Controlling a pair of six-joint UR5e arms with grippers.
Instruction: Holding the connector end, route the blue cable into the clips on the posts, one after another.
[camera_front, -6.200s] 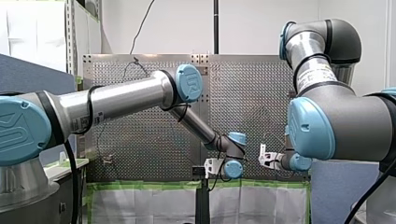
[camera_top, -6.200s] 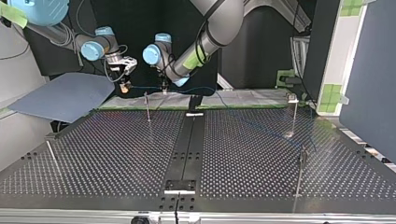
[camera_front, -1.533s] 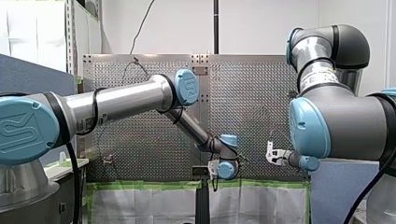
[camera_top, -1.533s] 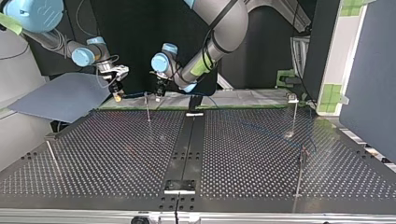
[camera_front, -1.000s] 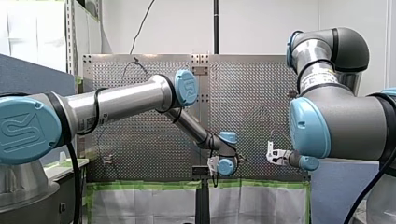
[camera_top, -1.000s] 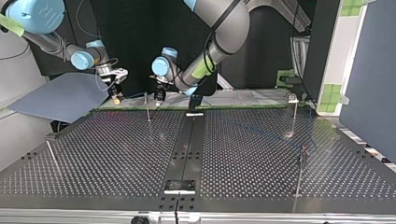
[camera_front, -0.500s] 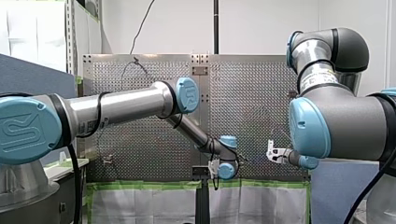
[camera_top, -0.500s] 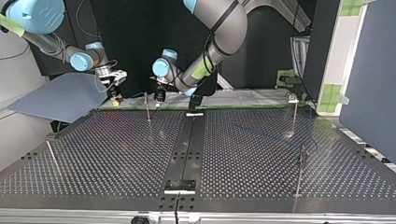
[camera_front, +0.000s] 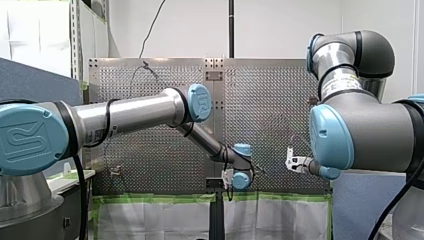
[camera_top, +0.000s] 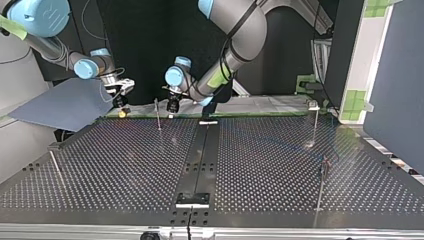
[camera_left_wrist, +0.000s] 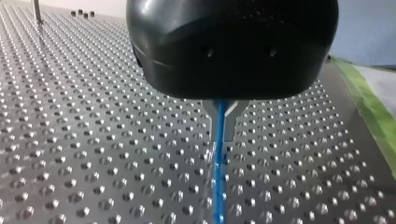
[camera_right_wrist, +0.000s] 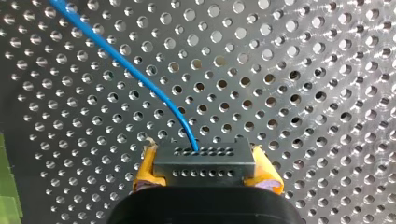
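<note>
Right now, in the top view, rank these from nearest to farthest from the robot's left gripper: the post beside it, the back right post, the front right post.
1. Post beside it: just off the left gripper, toward the view's left.
2. Back right post: far back, at the view's right.
3. Front right post: view's right, closer to the camera.

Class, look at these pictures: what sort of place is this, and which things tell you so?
Probably a robotics lab test cell. Clues: my left arm and my right arm reaching over a perforated table, thin posts standing on it, and a blue cable held for a routing exercise.
</note>
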